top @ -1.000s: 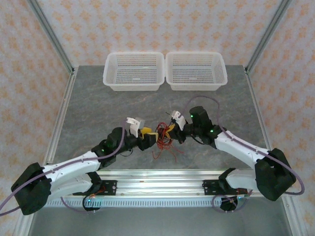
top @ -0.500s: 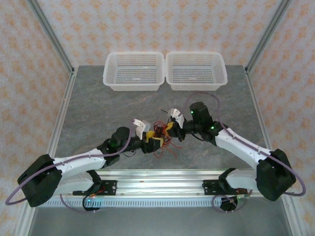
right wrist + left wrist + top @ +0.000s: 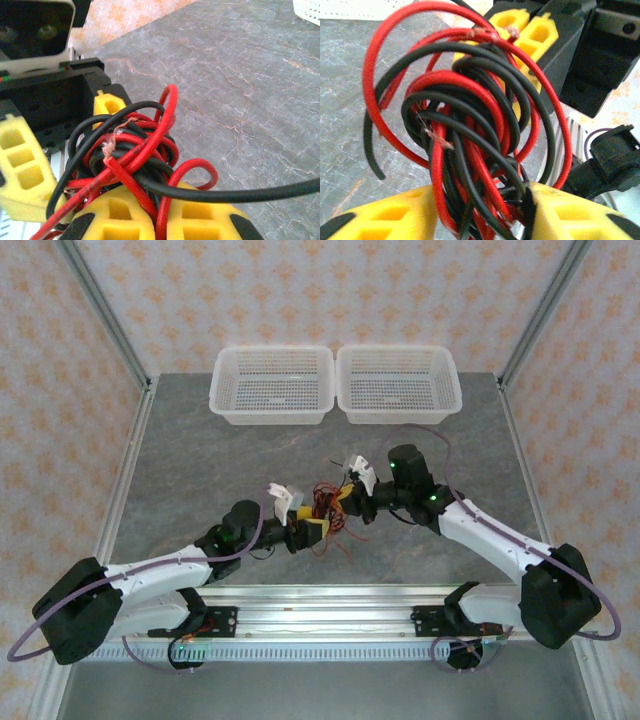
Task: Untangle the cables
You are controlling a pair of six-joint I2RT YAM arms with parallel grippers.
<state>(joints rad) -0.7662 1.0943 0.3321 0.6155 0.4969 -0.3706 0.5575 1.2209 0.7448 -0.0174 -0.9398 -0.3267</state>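
Your left gripper (image 3: 480,212) has closed in on the knot of thin red and black cables (image 3: 326,504) over the middle of the grey marbled table (image 3: 200,455); its jaws straddle the wires, pinch uncertain. Your right gripper (image 3: 161,212) clamps the knot's far right side, so pulling apart likely comes next

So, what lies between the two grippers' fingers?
The tangled red and black cables fill it, from left gripper to right gripper, in the top external view.

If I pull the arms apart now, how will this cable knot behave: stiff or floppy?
Likely springy, not limp: the cable bundle holds open loops unsupported. Probably light: the wires are thin. May snag, since red and black strands cross tightly at the right end effector.
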